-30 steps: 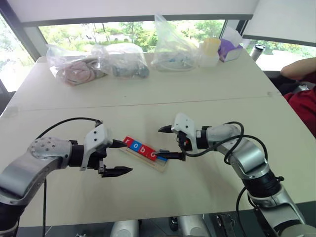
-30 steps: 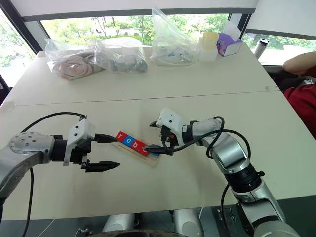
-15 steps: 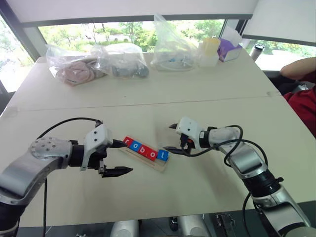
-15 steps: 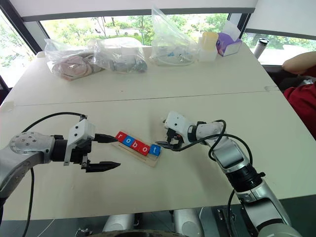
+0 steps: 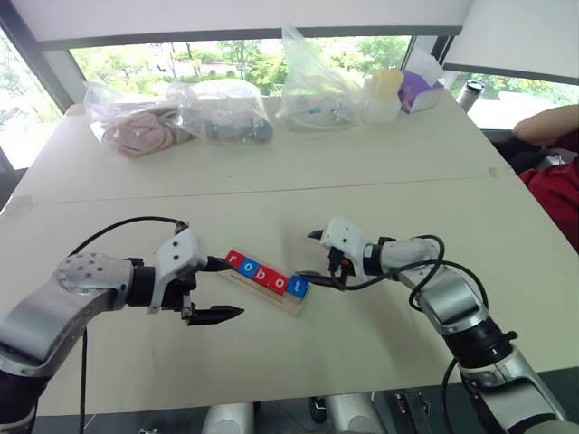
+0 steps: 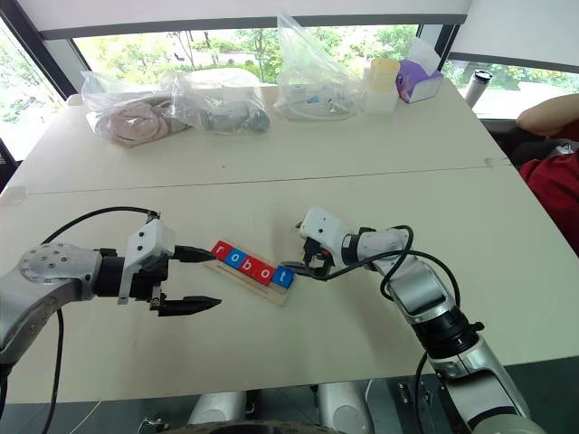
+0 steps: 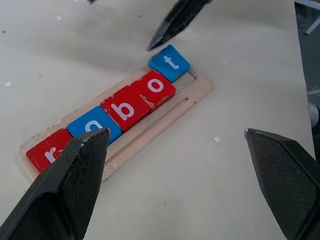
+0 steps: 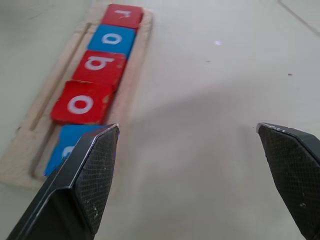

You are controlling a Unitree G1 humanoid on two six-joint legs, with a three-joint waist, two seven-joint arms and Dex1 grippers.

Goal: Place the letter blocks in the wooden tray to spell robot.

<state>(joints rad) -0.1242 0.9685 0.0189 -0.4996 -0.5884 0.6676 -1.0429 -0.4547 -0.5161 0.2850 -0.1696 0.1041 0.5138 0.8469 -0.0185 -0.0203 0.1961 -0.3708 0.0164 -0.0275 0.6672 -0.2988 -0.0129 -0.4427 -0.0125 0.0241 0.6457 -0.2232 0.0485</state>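
The wooden tray (image 7: 197, 95) lies slantwise on the pale table (image 5: 298, 163), near the front edge and between the two arms, and all five letter blocks sit in a row along it, reading r, o, b, o, t from the robot's left to its right: a red r block (image 7: 47, 152), a blue o block (image 7: 95, 125), a red b block (image 7: 125, 107), a red o block (image 7: 153, 87) and a blue t block (image 7: 169, 62). The t block sits a little askew against its red neighbour, at the tray's right-hand end. The left gripper (image 5: 217, 289) hangs at the tray's left end with its two black fingers spread wide and nothing between them; the upper finger lies close by the r block, the lower one stands off over bare table. The right gripper (image 5: 312, 255) is at the tray's right end, likewise spread wide and empty, one fingertip (image 7: 160, 37) just beside the t block; whether it touches cannot be told. Along the far side of the table lie clear plastic bags (image 5: 181, 113) with soft contents, a pale lidded cup (image 5: 384, 90) and a purple tissue box (image 5: 419, 90). A person's arm in a red sleeve (image 5: 552, 172) shows at the right edge
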